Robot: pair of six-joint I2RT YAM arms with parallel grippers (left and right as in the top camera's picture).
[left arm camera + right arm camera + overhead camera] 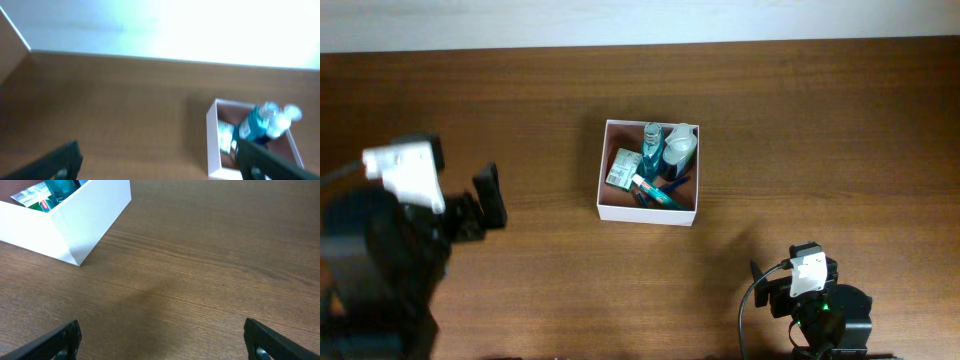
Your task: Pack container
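Dark wood-grain desk (520, 120), and sitting flat on it, the square white-walled container (645, 214); the grain runs sideways past the container on both sides.

Container (649, 214) sits mid-table (820, 120). Inside it: bottle (653, 140) and cup (680, 148) by the far wall, soap packet (623, 166) at left, tube (656, 193) toward the near wall. Left arm (415, 195) is well left of the container, right arm (815, 290) near-right, both apart from it.
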